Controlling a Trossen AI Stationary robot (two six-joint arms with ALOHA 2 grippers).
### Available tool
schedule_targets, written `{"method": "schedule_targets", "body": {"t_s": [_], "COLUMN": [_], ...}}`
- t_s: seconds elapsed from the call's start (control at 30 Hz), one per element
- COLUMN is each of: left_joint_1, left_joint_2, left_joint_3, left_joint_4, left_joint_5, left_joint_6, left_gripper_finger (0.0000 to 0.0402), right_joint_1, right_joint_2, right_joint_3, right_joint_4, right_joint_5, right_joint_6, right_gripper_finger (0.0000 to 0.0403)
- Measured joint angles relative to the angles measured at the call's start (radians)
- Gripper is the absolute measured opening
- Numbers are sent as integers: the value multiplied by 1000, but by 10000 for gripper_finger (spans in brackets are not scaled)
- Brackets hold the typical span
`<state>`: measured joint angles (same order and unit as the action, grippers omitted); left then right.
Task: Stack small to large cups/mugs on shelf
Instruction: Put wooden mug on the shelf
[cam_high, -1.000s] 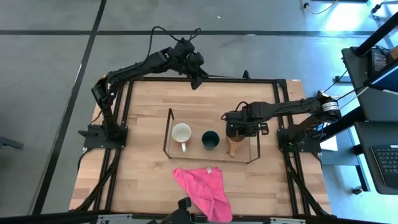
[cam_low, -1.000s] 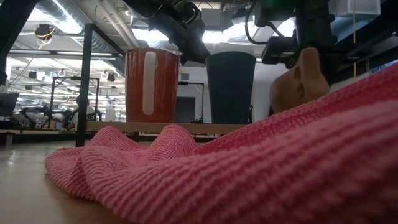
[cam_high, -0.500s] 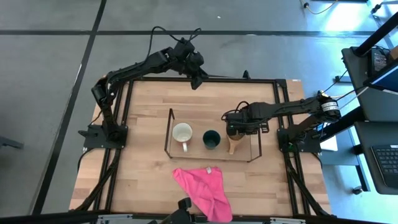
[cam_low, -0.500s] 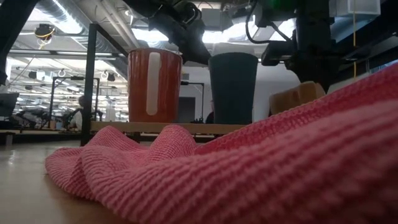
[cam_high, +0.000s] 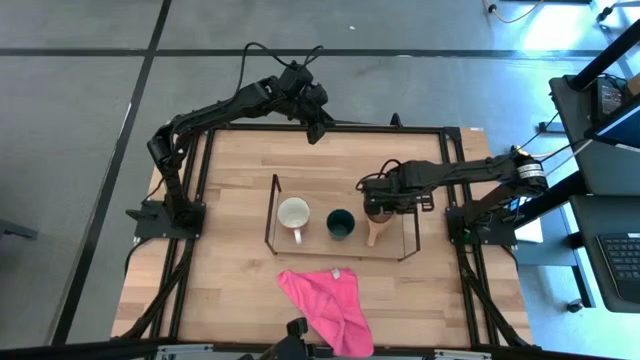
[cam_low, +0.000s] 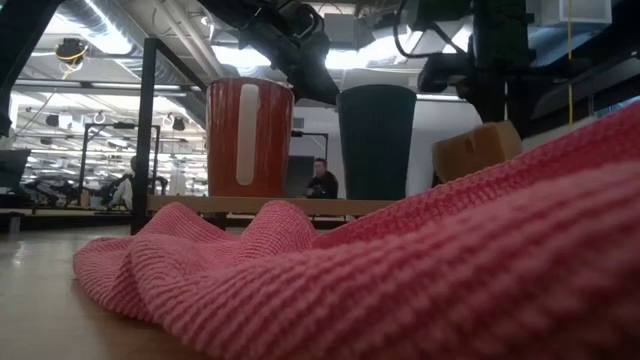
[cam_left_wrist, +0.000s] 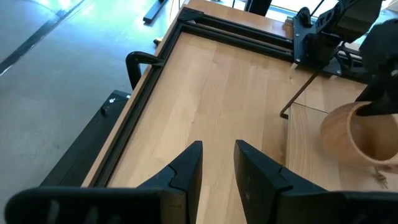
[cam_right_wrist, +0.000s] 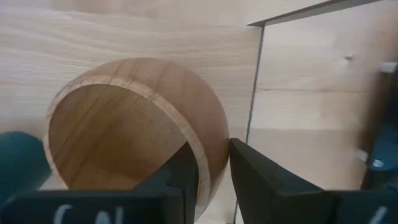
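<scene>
The shelf (cam_high: 272, 215) carries the reddish mug (cam_high: 292, 214), then the dark green cup (cam_high: 339, 224), then the tan wooden cup (cam_high: 377, 232) at its right end. The right gripper (cam_high: 377, 212) straddles the wooden cup's rim, one finger inside. The cup appears tilted: it may roll. The left gripper (cam_high: 315, 128) idles over the far edge, fingers slightly parted

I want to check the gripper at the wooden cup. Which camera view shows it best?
The right wrist view: the wooden cup fills it, rim between the right tool's parted fingers. High view shows it small; low view, partly behind the pink cloth; left wrist, partly.
</scene>
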<state>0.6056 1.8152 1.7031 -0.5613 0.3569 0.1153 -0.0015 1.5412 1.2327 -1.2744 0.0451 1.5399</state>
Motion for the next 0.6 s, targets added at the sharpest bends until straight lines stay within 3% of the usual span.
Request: {"method": "schedule_targets", "body": {"t_s": [0.6], "left_joint_1": [0], "left_joint_2": [0], "left_joint_3": [0], "left_joint_4": [0], "left_joint_5": [0], "left_joint_6": [2], "left_gripper_finger": [86], "right_joint_1": [0], "right_joint_2": [9], "right_joint_3": [37], "right_joint_4": [-64], "right_joint_5": [39], "right_joint_6": [-28], "right_gripper_finger": [90]}}
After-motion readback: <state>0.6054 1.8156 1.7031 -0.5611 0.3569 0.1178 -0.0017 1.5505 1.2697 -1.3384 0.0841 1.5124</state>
